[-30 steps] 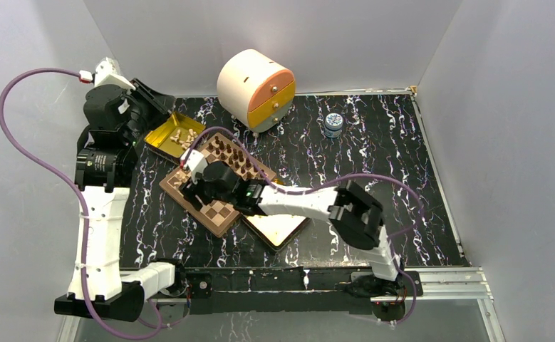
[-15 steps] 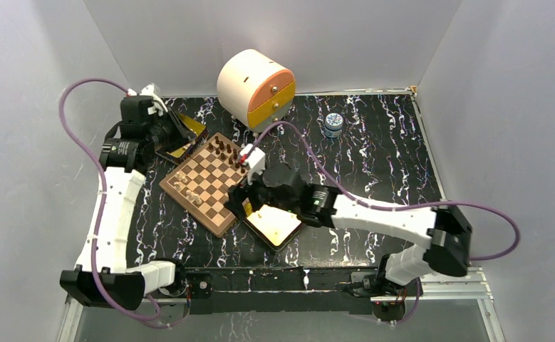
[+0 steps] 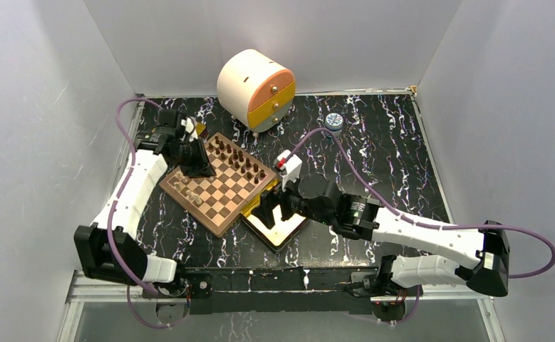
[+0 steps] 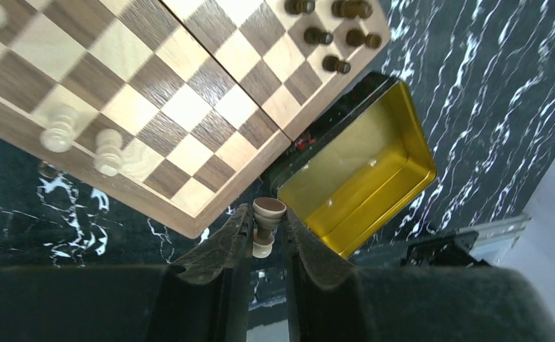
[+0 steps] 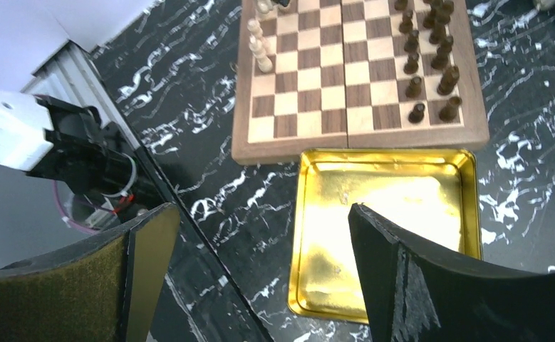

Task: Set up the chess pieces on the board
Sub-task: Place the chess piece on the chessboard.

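The board [image 3: 224, 187] lies left of the table's middle. Dark chess pieces [image 3: 240, 158] line its far right edge, and a few light chess pieces [image 3: 187, 189] stand along its left edge. My left gripper [image 3: 197, 164] hangs over the left part of the board. In the left wrist view the left gripper [image 4: 267, 215] is shut on a light tan chess piece [image 4: 268, 211], with the board [image 4: 153, 107] and a deep gold tin [image 4: 363, 171] below. My right gripper [image 3: 271, 210] stands wide open and empty above a shallow gold tin [image 3: 283, 229]. The right wrist view shows the right gripper [image 5: 260, 271], that tin [image 5: 388, 214] and the board [image 5: 331, 78].
A round cream cabinet with orange drawers [image 3: 255, 89] stands at the back. A small blue-lidded jar [image 3: 333, 125] sits to its right. The deep gold tin [image 3: 199, 129] peeks out behind the left arm. White walls close in three sides.
My left arm swung from the back left tin to the left part of the board with a light piece. My right arm drew back from the board to the near tin and opened wide.
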You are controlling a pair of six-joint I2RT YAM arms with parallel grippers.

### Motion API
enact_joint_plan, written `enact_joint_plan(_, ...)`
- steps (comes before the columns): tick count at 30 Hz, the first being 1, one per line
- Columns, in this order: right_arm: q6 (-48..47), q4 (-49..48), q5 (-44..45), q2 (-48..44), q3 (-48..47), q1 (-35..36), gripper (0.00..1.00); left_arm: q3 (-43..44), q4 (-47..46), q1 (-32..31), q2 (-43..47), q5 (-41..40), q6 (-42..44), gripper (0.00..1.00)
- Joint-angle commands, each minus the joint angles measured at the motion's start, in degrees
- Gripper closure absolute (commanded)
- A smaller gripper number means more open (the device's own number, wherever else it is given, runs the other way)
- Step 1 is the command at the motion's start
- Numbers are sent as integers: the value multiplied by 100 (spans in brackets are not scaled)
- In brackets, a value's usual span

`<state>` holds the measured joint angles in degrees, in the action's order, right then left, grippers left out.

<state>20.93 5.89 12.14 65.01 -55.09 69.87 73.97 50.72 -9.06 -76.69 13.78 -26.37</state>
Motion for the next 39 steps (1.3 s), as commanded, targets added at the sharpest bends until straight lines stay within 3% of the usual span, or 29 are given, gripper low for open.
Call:
enact_joint_plan(1, -102, -385, 294, -175, 363, 10, 5, -187, 245, -246, -279, 563, -14, 100)
enact_joint_plan(7, -1527, -2475, 523, -58, 1155, 10, 27, -809, -554, -280, -80, 1568, -989, 97)
enact_joint_plan(10, -2947, -3836, 108, 128, 1528, 7, 39, -1102, -817, -281, 3, 1870, -1304, 98)
enact_joint_plan(13, -4481, -4734, -321, 429, 1682, 10, 43, -1245, -797, -281, 17, 2008, -1305, 98)
enact_joint_plan(18, -5839, -4258, -887, 951, 1258, 10, 46, -1508, -848, -281, 186, 1983, -1430, 98)
enact_joint_plan(25, -6848, -4258, -1768, 1418, 1269, 5, 48, -1716, -937, -281, 212, 2122, -1406, 98)
enact_joint_plan(39, -7834, -3958, -1975, 2402, 589, 10, 56, -1908, -983, -333, 268, 2174, -1497, 98)
